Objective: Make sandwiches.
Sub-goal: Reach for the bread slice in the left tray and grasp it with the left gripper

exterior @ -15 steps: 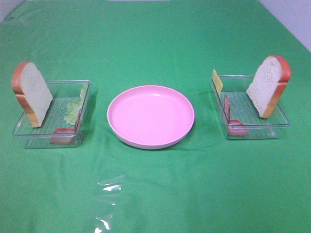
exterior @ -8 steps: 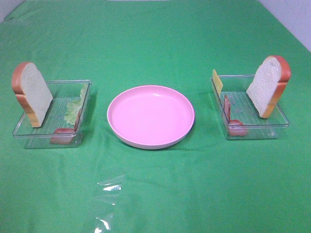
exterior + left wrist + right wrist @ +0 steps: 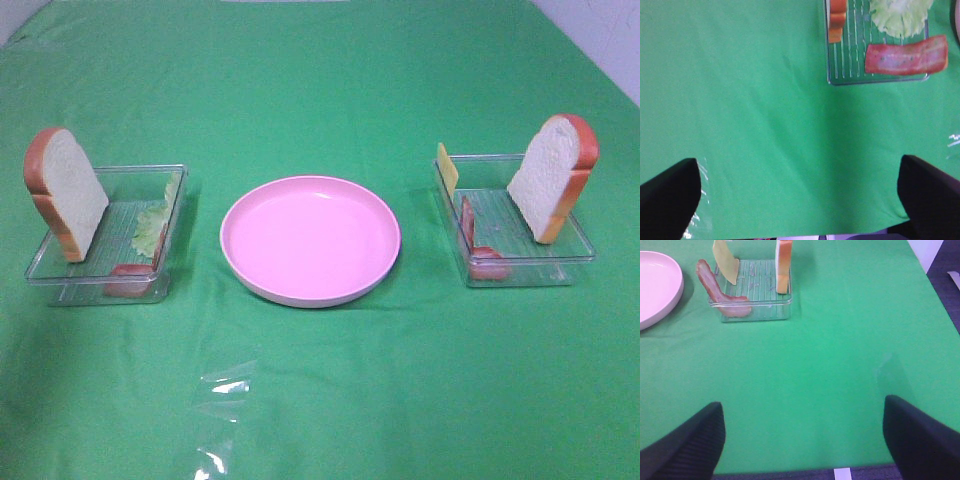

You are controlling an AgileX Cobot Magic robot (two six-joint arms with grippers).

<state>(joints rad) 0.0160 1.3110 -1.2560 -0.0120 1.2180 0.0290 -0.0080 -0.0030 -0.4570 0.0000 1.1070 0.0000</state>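
Wrist cameras crop food and jaws.
From the left wrist, the left tray (image 3: 845, 65), left bread slice (image 3: 836, 20) and lettuce (image 3: 900, 15) run off the edge; from the right, pink plate (image 3: 655, 285), cheese (image 3: 725, 262) and right bread slice (image 3: 784, 265). Only dark jaw tips of left gripper (image 3: 800, 200) and right gripper (image 3: 802, 440) show.

Back: bare cloth (image 3: 320, 80) spans the full width behind everything.
Middle: plate (image 3: 310, 240), low and shallow-rimmed, open from above.
Gaps: a strip of cloth lies between the plate and each tray.
Left tray (image 3: 120, 185): bread (image 3: 68, 195) stands tall at the outer side; lettuce (image 3: 150, 230) leans on the inner wall; bacon (image 3: 128, 272) lies across the near end; floor between is bare.
Right tray (image 3: 530, 262): bread (image 3: 548, 180) stands tilted at the outer side; cheese (image 3: 446, 168) and bacon (image 3: 470, 225) line the inner wall; floor between is bare.
Front: cloth, with crumpled clear film (image 3: 222, 385) left of centre.
Left gripper (image 3: 797, 160): fingers wide apart over bare cloth, tray well ahead.
Right gripper (image 3: 802, 401): likewise.
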